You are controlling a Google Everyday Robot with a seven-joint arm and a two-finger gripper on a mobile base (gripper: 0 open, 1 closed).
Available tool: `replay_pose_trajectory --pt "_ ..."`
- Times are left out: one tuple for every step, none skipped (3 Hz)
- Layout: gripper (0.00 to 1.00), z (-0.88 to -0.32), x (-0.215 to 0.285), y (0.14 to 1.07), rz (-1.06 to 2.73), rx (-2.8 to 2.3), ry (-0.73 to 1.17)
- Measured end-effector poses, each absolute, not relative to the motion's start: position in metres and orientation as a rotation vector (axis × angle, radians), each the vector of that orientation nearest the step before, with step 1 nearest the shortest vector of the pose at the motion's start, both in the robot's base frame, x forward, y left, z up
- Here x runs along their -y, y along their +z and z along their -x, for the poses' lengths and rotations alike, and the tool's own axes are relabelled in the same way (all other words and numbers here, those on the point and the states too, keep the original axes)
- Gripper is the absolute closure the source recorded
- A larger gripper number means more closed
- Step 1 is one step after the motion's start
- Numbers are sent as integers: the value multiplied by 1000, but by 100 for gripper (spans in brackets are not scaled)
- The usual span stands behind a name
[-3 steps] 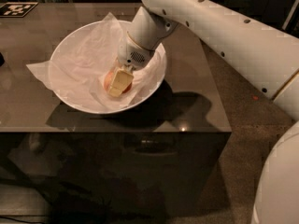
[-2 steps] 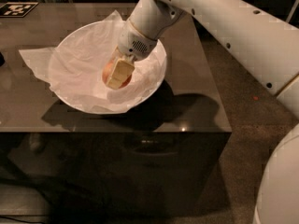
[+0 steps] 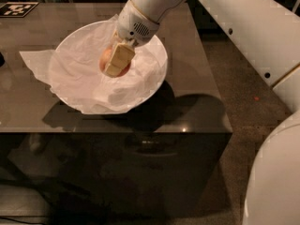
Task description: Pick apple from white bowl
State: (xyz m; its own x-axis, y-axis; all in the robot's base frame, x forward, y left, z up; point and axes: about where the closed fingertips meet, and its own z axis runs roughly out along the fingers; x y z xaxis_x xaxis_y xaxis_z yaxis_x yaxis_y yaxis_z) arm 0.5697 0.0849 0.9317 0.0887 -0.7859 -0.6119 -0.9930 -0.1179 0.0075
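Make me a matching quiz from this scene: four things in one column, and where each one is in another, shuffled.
Things:
1. apple
2. white bowl
3. gripper
4. black-and-white marker

Places:
A. far left corner of the table
B. reaching down over the bowl's middle
C. gripped between the jaws, above the bowl
D. on the table, lined with crumpled paper

Pairs: 1-C, 2-D, 3-B, 4-A

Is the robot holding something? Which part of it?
Yes: the tool, over the bowl, grips the apple by its sides.
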Motion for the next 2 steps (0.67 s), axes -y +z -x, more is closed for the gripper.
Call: replay_pose_trajectory --pt "100 -567 -82 957 1944 -1765 709" --pt "100 -567 -80 995 1926 -1791 706"
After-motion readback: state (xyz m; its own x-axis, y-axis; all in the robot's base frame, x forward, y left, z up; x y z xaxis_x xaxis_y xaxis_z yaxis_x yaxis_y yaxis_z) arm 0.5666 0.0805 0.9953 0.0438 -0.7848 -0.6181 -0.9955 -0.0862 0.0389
